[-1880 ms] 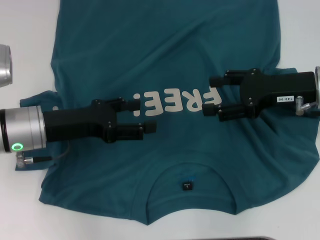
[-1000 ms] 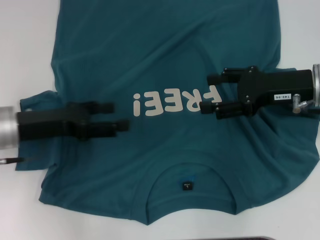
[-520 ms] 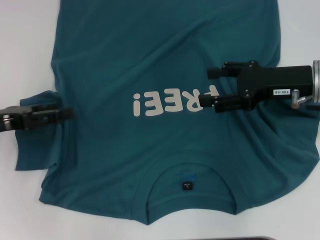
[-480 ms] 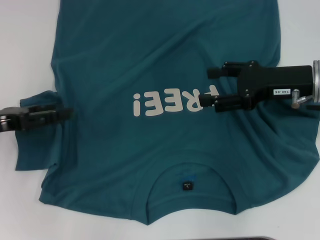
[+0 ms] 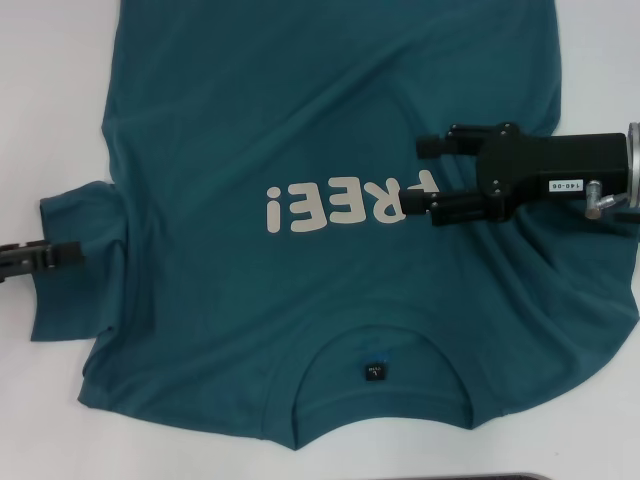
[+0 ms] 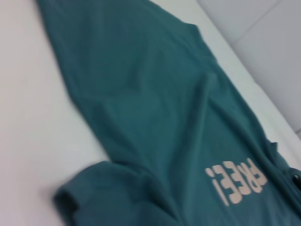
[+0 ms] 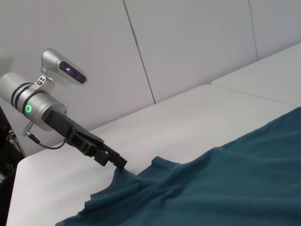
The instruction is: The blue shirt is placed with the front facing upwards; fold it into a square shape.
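- Head view: blue shirt (image 5: 320, 200) lies front-up across the desk (image 5: 50, 100).
- Left end effector (image 5: 70, 254) at the left-edge sleeve, opening unclear; pinch the hem squarely.
- Right end effector (image 5: 418, 175) spread wide, empty, over the lettering.

Right gripper (image 5: 418, 176): matte black housing, two slim black fingers, white label behind them printed "140-06", silver wrist ring and metal fitting at the rear. Left gripper (image 7: 120, 162): black fingers, silver cylindrical wrist with green ring light, thin trailing cable.
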Tool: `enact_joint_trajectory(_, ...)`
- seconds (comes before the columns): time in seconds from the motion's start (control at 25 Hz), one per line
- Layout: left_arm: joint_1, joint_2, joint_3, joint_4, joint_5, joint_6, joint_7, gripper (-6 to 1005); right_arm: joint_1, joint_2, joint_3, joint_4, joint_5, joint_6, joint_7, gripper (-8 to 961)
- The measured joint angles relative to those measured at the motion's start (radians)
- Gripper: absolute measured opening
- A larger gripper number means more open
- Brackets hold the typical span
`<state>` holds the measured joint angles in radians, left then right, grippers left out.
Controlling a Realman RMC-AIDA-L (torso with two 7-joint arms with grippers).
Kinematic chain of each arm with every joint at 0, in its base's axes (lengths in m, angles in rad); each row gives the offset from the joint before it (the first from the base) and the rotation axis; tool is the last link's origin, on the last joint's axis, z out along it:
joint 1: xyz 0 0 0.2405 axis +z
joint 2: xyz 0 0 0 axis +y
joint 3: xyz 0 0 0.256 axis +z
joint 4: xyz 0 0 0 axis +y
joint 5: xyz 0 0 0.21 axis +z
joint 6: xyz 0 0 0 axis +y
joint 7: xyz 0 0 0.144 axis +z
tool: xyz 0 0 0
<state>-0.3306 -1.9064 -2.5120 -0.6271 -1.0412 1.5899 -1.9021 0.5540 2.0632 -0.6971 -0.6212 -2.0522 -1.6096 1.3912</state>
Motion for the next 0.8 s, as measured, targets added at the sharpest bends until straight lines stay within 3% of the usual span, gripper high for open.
enact_joint_trajectory(0.4,0.006,0.015,-0.083,-0.017,0.075,0.005,-0.009,828,0.0,0.0,-0.001,0.002,0.0,0.003,0.0,915)
enact_joint_trajectory(0.8,0.003,-0.004,-0.077,-0.023,0.116,-0.017,-0.017,827,-0.002,0.0,0.009,0.001,0.0,0.001,0.0,915)
